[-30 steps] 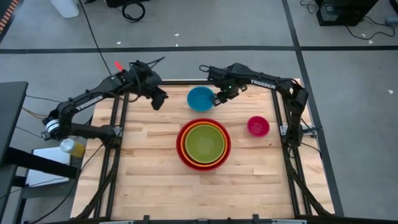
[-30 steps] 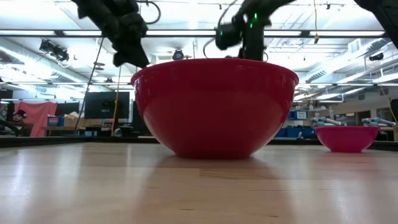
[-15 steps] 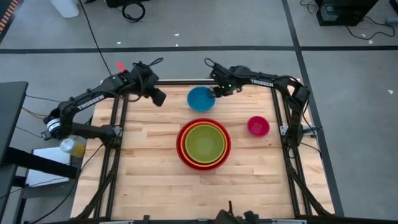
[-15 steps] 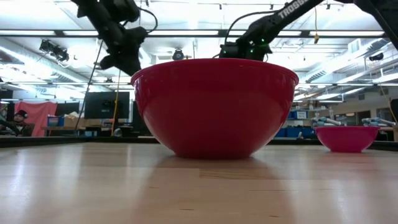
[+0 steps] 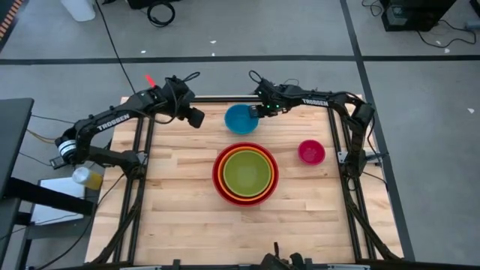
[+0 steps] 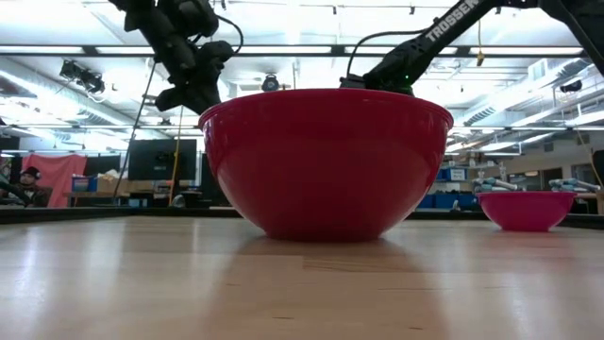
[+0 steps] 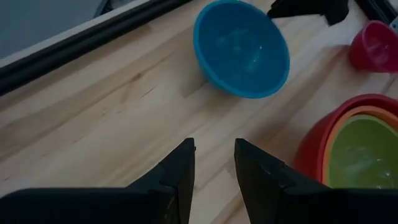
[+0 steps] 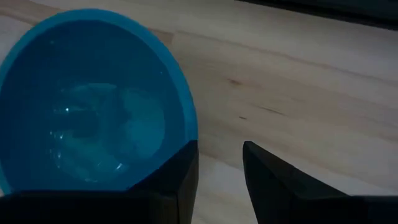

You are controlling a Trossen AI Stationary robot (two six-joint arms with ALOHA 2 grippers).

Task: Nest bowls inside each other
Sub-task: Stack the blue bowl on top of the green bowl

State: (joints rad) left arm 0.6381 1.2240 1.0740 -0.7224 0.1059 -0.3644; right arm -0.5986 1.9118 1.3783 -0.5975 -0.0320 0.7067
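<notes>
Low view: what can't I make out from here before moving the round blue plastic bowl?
- Blue plastic bowl: hidden in the low view behind the large red plastic bowl.
- Orange and yellow-green bowls: hidden in the low view inside the red one.
- Right gripper at the blue rim: contact unclear; one finger covers the edge.

Overhead and wrist views share the blue bowl (image 5: pixel 241 118).

red bowl (image 6: pixel 326 161) hiding blue bowl (image 5: pixel 241 118) at table level
</notes>
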